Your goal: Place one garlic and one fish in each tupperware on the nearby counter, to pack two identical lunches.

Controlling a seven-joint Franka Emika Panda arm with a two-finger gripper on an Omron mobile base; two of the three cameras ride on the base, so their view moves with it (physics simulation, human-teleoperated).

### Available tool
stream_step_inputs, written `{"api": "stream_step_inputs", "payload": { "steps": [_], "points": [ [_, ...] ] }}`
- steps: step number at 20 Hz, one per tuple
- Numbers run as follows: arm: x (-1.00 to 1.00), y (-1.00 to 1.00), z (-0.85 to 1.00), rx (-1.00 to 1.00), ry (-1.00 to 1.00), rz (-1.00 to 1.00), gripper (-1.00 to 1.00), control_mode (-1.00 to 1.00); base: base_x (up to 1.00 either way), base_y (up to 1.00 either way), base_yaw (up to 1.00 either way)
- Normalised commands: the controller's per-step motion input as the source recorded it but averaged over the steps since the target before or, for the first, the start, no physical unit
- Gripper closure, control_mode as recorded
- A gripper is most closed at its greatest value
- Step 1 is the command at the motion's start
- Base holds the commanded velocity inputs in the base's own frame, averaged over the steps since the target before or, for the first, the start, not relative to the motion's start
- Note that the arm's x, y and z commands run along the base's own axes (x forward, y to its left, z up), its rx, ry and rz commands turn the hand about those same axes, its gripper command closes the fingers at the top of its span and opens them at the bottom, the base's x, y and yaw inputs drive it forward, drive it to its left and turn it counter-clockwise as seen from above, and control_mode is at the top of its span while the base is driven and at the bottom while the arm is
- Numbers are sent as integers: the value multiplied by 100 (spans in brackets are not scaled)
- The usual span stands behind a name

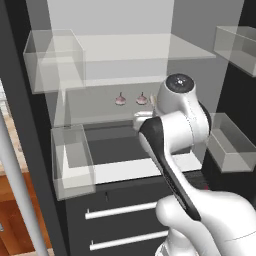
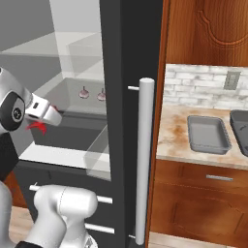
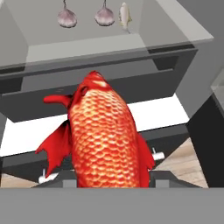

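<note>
One fish in hand, headed for the trays

Two fingers of the gripper (image 3: 107, 181) pinch the red-orange fish (image 3: 103, 140) low on its body, one pad on each flank. Its long axis runs straight out from between the fingertips, head end farthest from them, pointing at the fridge shelf (image 3: 131, 43) beyond. Past the head, well beyond the fingers, two garlic bulbs (image 3: 67, 17) sit side by side with the pale slim fish (image 3: 125, 16) just beside them.

The step in hand looks like carrying this fish out of the fridge to the counter (image 2: 170, 131), where the lighter grey tupperware (image 2: 208, 134) and the darker one (image 2: 240, 128) wait, both empty. To do it well, draw back along the fish's own axis so its fins clear the shelf edge, keep the pinch steady, swing round the open door's handle (image 2: 144, 160), and lower the fish flat into one tray
</note>
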Motion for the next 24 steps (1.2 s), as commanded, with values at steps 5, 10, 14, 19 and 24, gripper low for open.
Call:
{"api": "stream_step_inputs", "payload": {
  "steps": [5, 10, 14, 19, 24],
  "points": [
    [-60, -22, 0, 0, -6, 6, 100, -100, 0, 0, 0],
    [-60, -16, 0, 0, 0, 8, 100, 100, -20, -4, 3],
    [0, 0, 0, 0, 0, 0, 100, 100, -100, -12, 15],
    [0, 0, 0, 0, 0, 0, 100, 100, -100, -17, 6],
    [0, 0, 0, 0, 0, 0, 100, 100, -56, -89, -5]
  ]
}}
